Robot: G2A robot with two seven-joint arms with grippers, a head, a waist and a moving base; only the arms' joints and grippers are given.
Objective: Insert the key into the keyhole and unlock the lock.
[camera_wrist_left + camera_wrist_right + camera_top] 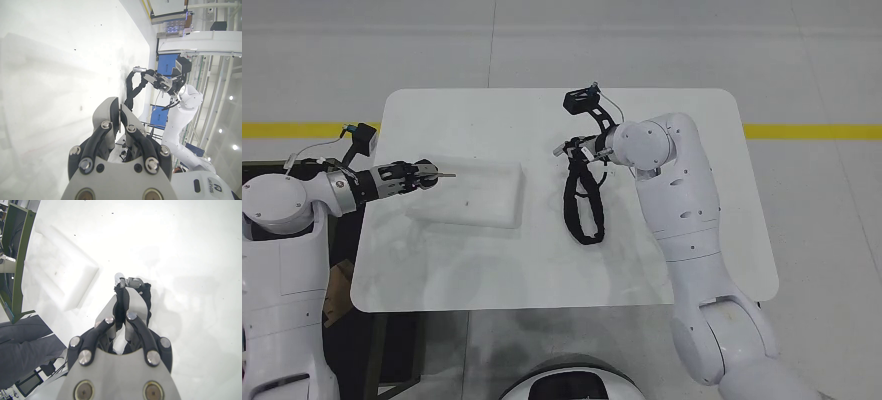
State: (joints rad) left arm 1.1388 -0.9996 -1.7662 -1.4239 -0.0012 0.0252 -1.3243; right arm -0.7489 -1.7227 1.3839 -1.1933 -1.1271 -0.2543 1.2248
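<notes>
My left gripper (430,175) is over the table's left side, above a white foam block, shut on a thin metal key (448,176) whose blade points toward the other arm. In the left wrist view the key (119,121) shows edge-on between the closed fingers (111,108). My right gripper (582,153) is near the table's middle, shut on a black cable lock (583,205) whose loop hangs down to the tabletop. The lock's silver cylinder (118,277) sticks out past the right fingertips (132,298) and faces the left arm. The cylinder (139,69) and the key stand well apart.
A white foam block (470,195) lies on the white table (672,260) below and beside the left gripper. A green frame (18,256) stands off the table's left edge. Bare tabletop lies between the foam block and the cable lock.
</notes>
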